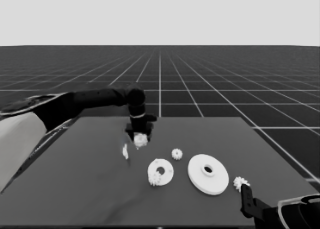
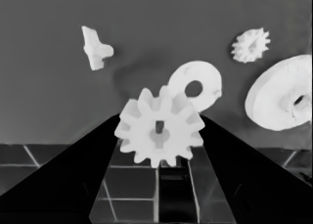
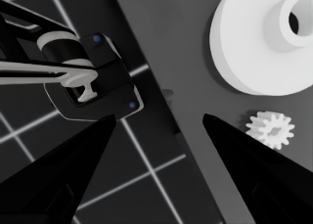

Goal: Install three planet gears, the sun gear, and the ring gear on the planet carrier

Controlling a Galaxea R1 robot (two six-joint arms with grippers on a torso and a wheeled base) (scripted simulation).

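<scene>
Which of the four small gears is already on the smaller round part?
The gear at the near-left rim of the smaller round part. Another sits in the left gripper; two lie on the table.

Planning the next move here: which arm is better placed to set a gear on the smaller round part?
Left: its gripper holds a gear above the table, near the smaller round part.

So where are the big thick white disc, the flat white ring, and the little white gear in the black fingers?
Big thick white disc (image 1: pixel 212 176), head view, flat top face.
Flat white ring (image 1: pixel 167 170), head view, rim.
Little white gear (image 2: pixel 159 127), left wrist view, its centre.
</scene>
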